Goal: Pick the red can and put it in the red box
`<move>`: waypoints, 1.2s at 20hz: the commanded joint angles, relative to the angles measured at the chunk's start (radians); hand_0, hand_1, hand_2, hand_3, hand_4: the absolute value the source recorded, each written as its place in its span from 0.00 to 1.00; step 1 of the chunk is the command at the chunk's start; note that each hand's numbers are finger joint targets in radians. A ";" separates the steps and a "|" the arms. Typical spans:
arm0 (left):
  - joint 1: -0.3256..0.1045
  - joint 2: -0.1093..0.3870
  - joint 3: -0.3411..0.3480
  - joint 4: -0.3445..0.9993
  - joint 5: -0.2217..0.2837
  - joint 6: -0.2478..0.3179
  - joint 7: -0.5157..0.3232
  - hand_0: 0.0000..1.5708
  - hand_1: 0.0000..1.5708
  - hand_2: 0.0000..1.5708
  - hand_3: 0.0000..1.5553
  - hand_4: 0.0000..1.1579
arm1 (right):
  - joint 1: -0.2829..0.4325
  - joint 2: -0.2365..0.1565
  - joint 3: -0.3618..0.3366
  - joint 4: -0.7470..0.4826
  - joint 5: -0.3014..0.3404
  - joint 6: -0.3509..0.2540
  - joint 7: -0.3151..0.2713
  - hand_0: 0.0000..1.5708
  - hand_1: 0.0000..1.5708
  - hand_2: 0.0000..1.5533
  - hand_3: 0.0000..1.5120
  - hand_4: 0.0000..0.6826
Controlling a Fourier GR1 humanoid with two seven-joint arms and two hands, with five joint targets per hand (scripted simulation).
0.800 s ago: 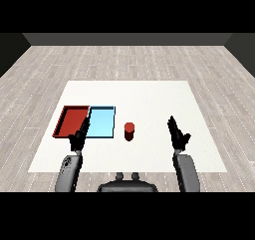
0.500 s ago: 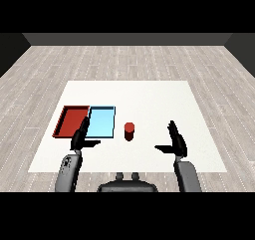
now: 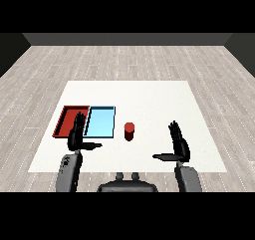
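Note:
A small red can (image 3: 129, 131) stands upright on the white table, just right of the light blue tray (image 3: 100, 122). The red tray (image 3: 68, 120) lies to the left of the blue one. My right hand (image 3: 177, 144) hovers to the right of the can, well apart from it, with straight fingers pointing up and the thumb stretched left toward the can. My left hand (image 3: 77, 134) is open too, raised in front of the near edges of both trays, thumb pointing right. Neither hand touches the can.
The white table (image 3: 149, 99) stretches wide behind and to the right of the can. Grey wood flooring surrounds it. Both trays hold nothing that I can see.
My right hand has drifted slightly right and nearer to me, with its thumb now spread out. The left hand has barely moved.

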 commanded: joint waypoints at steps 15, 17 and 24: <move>0.024 -0.009 0.021 0.005 0.048 -0.035 -0.079 0.00 0.00 0.00 0.00 0.00 | -0.020 0.060 0.049 0.117 0.041 -0.031 -0.083 0.00 0.00 0.00 0.00 0.00; 0.017 -0.034 -0.013 -0.003 0.008 0.001 -0.078 0.00 0.00 0.00 0.00 0.00 | -0.095 0.061 0.047 0.115 0.029 -0.039 0.010 0.00 0.00 0.00 0.00 0.00; -0.028 0.017 0.054 -0.013 0.080 -0.039 -0.014 0.00 0.00 0.00 0.00 0.00 | -0.183 0.061 0.049 0.204 0.033 -0.069 0.021 0.00 0.00 0.00 0.00 0.00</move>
